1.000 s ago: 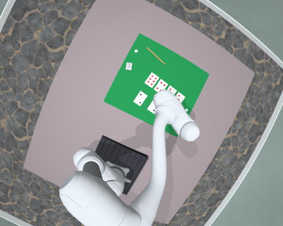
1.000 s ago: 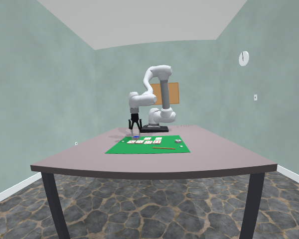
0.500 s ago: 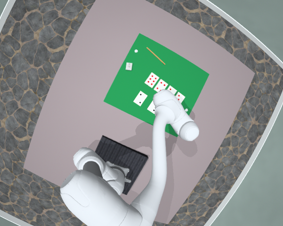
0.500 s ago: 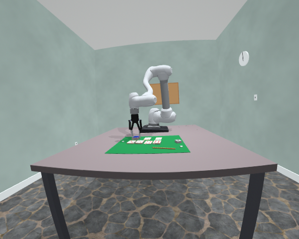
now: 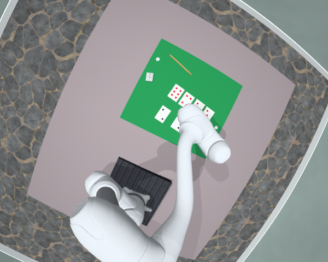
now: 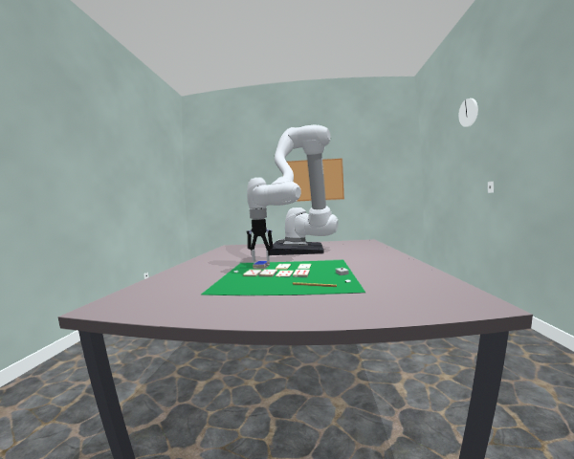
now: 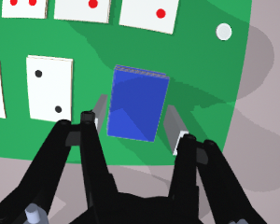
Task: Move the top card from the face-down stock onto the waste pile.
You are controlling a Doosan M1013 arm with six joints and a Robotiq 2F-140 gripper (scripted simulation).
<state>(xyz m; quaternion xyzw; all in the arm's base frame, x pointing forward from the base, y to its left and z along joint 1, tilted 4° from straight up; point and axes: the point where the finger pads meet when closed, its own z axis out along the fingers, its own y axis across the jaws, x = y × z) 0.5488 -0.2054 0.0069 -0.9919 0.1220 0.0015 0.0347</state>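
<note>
The face-down stock (image 7: 138,104) is a blue-backed pile on the green mat (image 5: 183,84). It also shows in the exterior view (image 6: 261,263). My gripper (image 7: 136,109) hangs low over it and is open, with one finger pad on each long side of the pile and a narrow gap at each. The waste pile (image 7: 49,88) is a white card with two black pips, just left of the stock in the wrist view. In the top view the arm hides the stock and most of the waste pile (image 5: 175,124).
A row of red-pip cards (image 5: 186,99) lies beyond the stock. Another black-pip card (image 5: 162,113) lies left of the waste pile. A thin wooden stick (image 5: 180,64), a small white block (image 5: 149,76) and white tokens (image 5: 157,59) (image 7: 224,32) rest on the mat. The arm's black base plate (image 5: 142,183) is behind.
</note>
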